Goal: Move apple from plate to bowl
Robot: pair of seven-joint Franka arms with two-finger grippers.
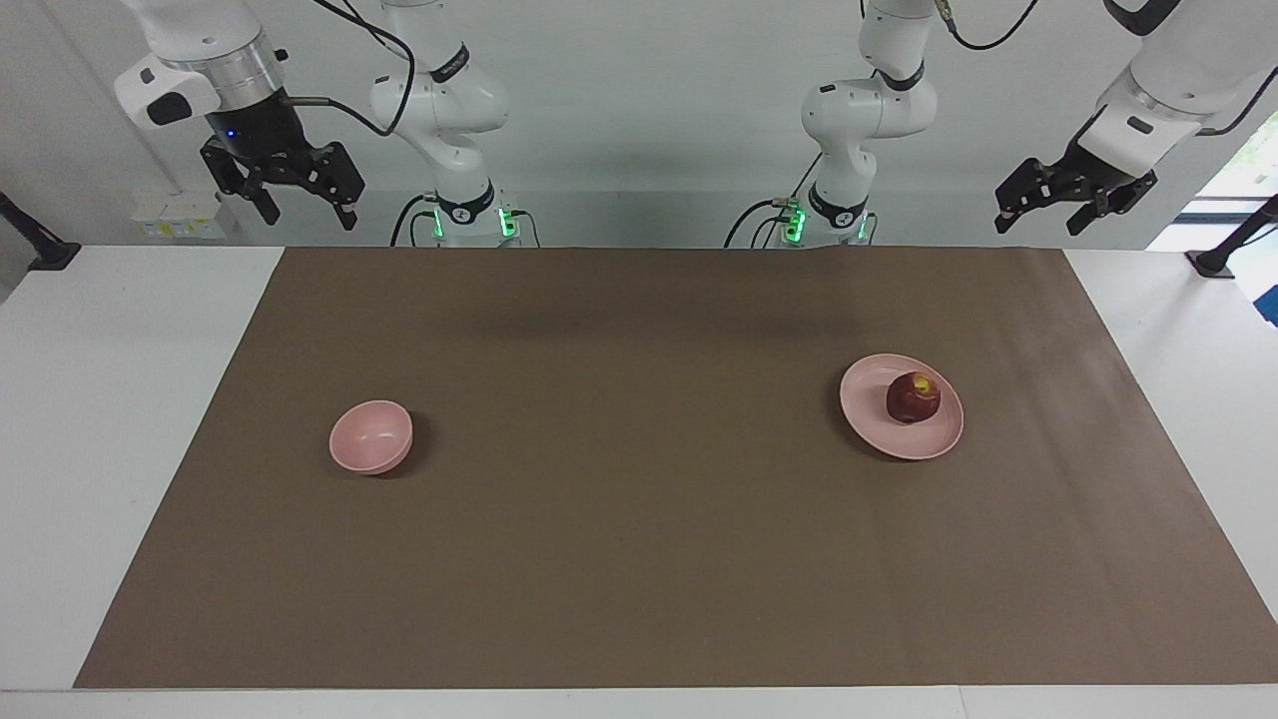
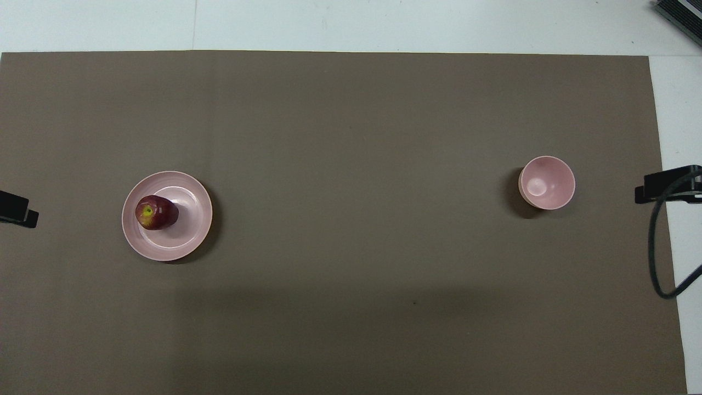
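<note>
In the overhead view the left end effector (image 2: pixel 19 208) is cut off by the picture's edge, with only a dark tip showing; the right end effector (image 2: pixel 666 185) likewise shows just a tip. The apple (image 2: pixel 156 212) hides part of the plate (image 2: pixel 181 241) beneath it, probably its centre.
</note>
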